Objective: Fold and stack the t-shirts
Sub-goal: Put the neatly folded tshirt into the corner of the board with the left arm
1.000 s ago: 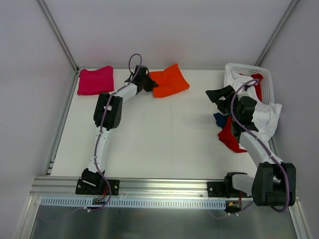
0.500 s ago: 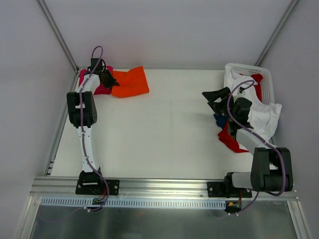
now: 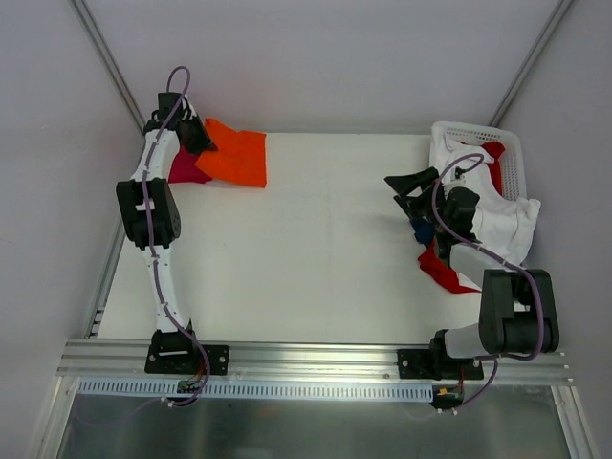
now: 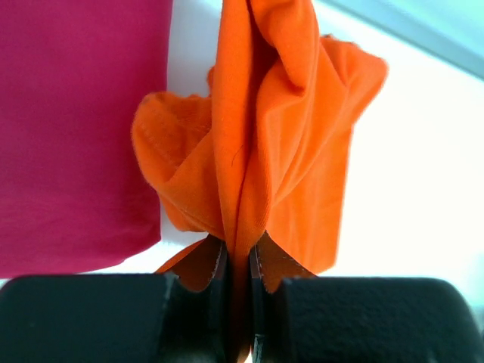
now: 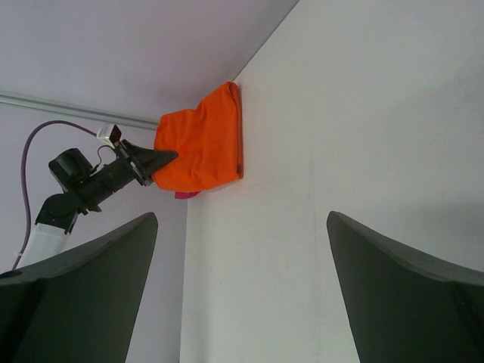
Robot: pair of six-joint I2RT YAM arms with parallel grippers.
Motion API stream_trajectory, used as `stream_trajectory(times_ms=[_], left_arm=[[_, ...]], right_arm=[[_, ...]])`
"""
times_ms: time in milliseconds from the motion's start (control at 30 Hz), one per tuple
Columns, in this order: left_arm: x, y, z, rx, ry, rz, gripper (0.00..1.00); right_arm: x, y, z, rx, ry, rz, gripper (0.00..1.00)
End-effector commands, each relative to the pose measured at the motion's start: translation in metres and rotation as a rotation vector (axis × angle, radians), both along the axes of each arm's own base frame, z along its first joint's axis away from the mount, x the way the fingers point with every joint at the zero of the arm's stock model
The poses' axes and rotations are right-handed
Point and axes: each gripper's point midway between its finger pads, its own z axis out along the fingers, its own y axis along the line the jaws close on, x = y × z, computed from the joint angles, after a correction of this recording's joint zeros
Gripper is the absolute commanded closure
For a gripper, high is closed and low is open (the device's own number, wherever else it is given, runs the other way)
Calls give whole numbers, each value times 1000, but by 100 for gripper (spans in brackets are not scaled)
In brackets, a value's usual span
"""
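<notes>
Far-left corner of table [image 3: 316,239]: L gripper [image 4: 238,261], jaws pinched tight on bunched edge of orange shirt [image 4: 265,151]; rest of cloth spreads out to the right. Pink shirt [image 3: 186,168] lies flat just beside, orange overlapping its right edge in top view; contact betw. the two not clear. Right side: R gripper [image 3: 406,186], jaws spread wide, empty, pointing left across table. Behind it: white shirt [image 3: 502,220] draped from basket [image 3: 512,143] onto table. Red shirt [image 3: 442,270] and blue shirt [image 3: 421,231] show at its left edge, part hidden by R arm.
</notes>
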Motion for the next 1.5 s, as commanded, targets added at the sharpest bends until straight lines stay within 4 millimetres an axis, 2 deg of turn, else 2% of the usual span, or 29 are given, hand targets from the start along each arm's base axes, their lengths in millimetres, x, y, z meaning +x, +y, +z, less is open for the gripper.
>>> stream_trajectory(times_ms=[0, 233, 367, 567, 767, 867, 1233, 1467], left_arm=[[10, 19, 81, 57, -166, -3, 100], [7, 67, 78, 151, -137, 143, 100], [7, 76, 83, 183, -145, 168, 100], [-6, 97, 96, 238, -146, 255, 100], [-2, 97, 124, 242, -207, 257, 100], [-1, 102, 131, 251, -221, 269, 100], [-5, 130, 117, 268, -185, 351, 100], [-8, 138, 133, 277, -213, 376, 100]], right_arm=[[3, 6, 21, 13, -87, 32, 1], [7, 7, 8, 13, -64, 35, 1], [10, 9, 1, 28, -54, 44, 1], [14, 11, -10, 42, -36, 53, 1], [16, 14, -17, 60, -27, 67, 1], [16, 15, -19, 62, -28, 72, 1], [16, 17, -26, 63, -17, 83, 1], [17, 19, -29, 62, -12, 86, 1]])
